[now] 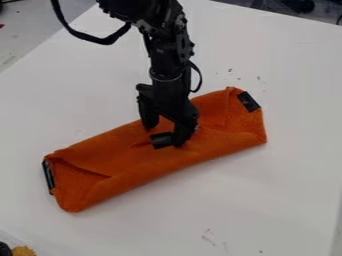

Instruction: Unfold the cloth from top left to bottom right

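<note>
The tool, its fingers apart, touches the middle of the folded orange cloth, which bears a black label at each end and lies aslant on the white tabletop

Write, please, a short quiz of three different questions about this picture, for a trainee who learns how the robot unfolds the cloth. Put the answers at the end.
1. Multiple choice: Where is the gripper?
A) At the cloth's end on the picture's left
B) Around the middle of the cloth
C) Beside the cloth, over the bare table

2. True or false: The cloth is already unfolded and spread out flat.

3. Fill in the missing word: The patch at the cloth's end on the picture's right is ____.

Key: 1. B; 2. False; 3. black
</note>
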{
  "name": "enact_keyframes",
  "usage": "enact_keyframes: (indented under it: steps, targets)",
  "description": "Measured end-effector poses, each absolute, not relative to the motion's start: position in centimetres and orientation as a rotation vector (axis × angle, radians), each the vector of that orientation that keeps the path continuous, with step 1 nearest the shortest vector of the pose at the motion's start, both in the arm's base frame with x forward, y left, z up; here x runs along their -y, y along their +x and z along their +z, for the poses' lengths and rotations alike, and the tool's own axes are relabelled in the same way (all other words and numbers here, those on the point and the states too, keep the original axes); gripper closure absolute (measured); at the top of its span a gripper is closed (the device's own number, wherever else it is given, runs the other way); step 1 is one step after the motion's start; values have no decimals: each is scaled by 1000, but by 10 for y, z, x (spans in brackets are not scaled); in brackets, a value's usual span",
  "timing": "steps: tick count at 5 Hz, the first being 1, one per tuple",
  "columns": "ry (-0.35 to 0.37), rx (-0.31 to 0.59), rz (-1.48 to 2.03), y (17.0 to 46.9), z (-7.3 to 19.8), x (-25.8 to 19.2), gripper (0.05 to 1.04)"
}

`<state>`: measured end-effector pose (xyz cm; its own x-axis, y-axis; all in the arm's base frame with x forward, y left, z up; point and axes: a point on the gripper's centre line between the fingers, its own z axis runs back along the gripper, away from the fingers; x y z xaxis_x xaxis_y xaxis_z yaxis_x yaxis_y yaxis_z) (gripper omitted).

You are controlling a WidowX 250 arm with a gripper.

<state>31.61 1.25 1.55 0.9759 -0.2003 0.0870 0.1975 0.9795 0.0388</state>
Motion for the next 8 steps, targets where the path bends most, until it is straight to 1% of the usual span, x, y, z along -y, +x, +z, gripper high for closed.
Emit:
enact_keyframes:
  steps: [1, 2, 3, 4, 5, 6, 7, 8]
  targets:
    - [28, 86, -202, 317, 13, -14, 116]
    - [28, 88, -197, 317, 13, -14, 388]
    - [35, 85, -198, 318, 14, -16, 689]
    - [58, 65, -203, 317, 15, -17, 901]
    - [106, 56, -241, 319, 28, -12, 1007]
    - [162, 45, -257, 314, 58, 5, 1022]
    - [136, 37, -227, 303, 71, 24, 1022]
    - [80, 23, -166, 284, 60, 36, 1022]
